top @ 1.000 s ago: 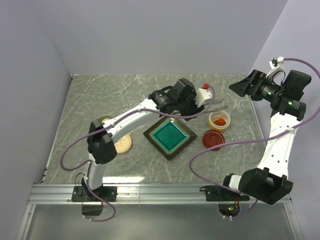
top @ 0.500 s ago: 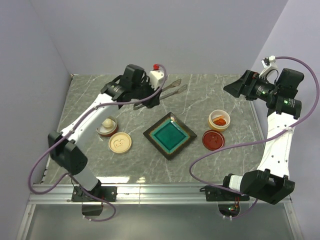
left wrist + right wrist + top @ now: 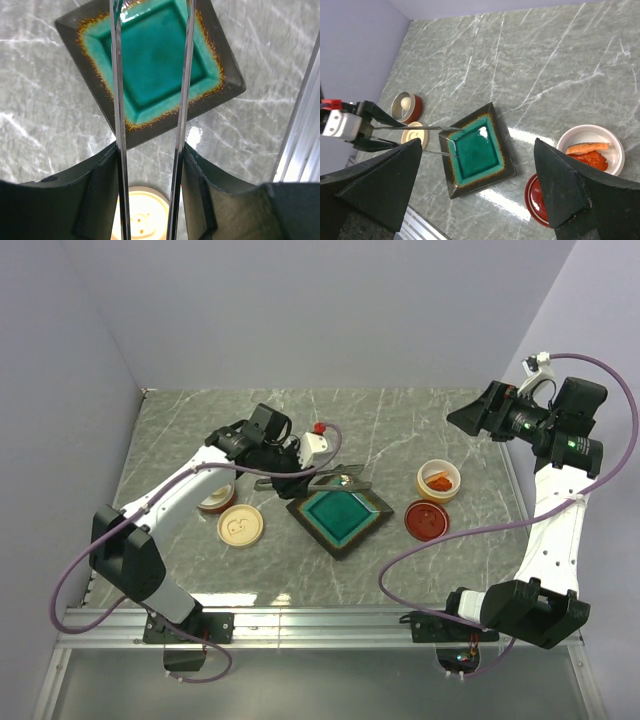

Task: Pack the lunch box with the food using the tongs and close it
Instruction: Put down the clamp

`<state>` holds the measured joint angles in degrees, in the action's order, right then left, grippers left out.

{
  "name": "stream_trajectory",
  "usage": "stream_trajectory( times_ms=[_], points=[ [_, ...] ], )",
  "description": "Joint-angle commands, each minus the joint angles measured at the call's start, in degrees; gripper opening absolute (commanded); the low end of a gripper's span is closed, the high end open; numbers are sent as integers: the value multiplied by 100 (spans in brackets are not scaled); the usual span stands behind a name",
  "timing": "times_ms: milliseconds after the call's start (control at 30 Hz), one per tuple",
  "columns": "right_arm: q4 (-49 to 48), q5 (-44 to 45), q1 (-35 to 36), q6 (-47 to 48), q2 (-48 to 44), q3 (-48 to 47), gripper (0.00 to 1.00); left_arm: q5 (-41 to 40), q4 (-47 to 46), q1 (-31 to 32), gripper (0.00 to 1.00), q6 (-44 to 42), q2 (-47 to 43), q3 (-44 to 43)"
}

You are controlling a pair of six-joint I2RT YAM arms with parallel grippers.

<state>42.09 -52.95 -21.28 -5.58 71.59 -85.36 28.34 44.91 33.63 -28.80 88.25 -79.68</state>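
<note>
My left jaws (image 3: 150, 162), gripping the tongs (image 3: 118, 100), have swung in from the right, and the seemingly empty tips now hover over the dish's (image 3: 345, 515) left corner. My right jaws (image 3: 472, 414) hang open, and the food (image 3: 587, 155) is not yet packed.

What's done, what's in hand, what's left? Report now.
Done: the left gripper grips the tongs. In hand: their tips hang over the empty teal dish. Left: the egg sits in its red bowl, the orange pieces in the white container, the cream lid and red lid lie off; nothing is packed or closed.
</note>
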Motion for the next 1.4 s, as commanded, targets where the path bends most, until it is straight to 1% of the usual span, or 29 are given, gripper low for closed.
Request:
stream_trajectory(
  times_ms=[0, 133, 367, 533, 800, 1067, 1200, 1367],
  points=[
    [36, 39, 54, 128, -102, 19, 100, 304, -140, 4, 52, -565, 245, 40],
    [10, 30, 54, 137, -84, 55, 100, 172, -412, 12, 52, -601, 631, 67],
    [63, 39, 62, 172, 13, -33, 100, 23, -605, 12, 52, -846, 1150, 84],
    [28, 30, 89, 198, 48, 63, 100, -109, -606, 12, 53, -1005, 1554, 102],
    [63, 109, 159, 321, 109, 151, 100, -478, -562, 21, 56, -1110, 1941, 85],
    [247, 250, 203, 506, 162, 151, 100, -847, -500, 240, 60, -1154, 2091, 23],
    [493, 381, 203, 953, 197, 134, 100, -1014, -518, 399, 62, -1181, 2100, 58],
    [774, 557, 212, 1243, 215, 64, 100, -1085, -421, 434, 66, -1137, 2144, -47]
  ],
)
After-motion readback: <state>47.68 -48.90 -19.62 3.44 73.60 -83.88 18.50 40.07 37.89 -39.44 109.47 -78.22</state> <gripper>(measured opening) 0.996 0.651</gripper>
